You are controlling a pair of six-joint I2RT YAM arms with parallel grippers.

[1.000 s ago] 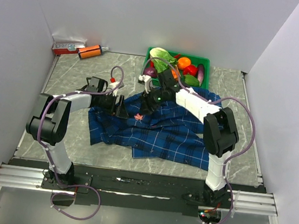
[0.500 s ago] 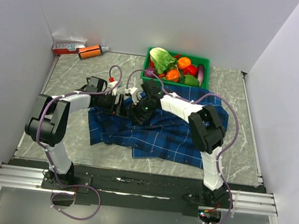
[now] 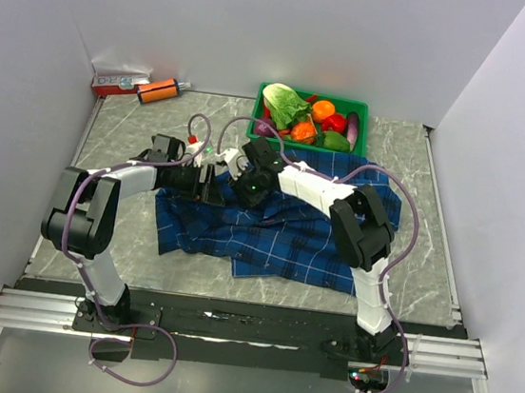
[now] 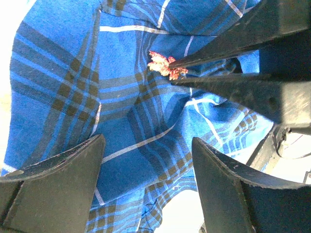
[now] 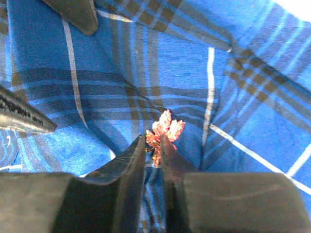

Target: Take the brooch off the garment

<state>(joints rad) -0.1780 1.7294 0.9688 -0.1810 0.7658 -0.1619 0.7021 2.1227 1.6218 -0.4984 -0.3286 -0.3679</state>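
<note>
Blue plaid cloth of the shirt (image 3: 286,243) lies crumpled on the table (image 3: 136,133) between the two arms. The brooch (image 5: 165,130), a tiny gold-pink ornament, sits on a fold near the shirt's far left part. The right gripper (image 5: 153,141) is clenched on the brooch's lower edge, its fingertips almost meeting. The left gripper (image 4: 148,145) is just beside it over the cloth, fingers spread wide, grasping nothing.

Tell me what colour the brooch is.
The brooch is reddish-pink and gold, clearest in the right wrist view.
</note>
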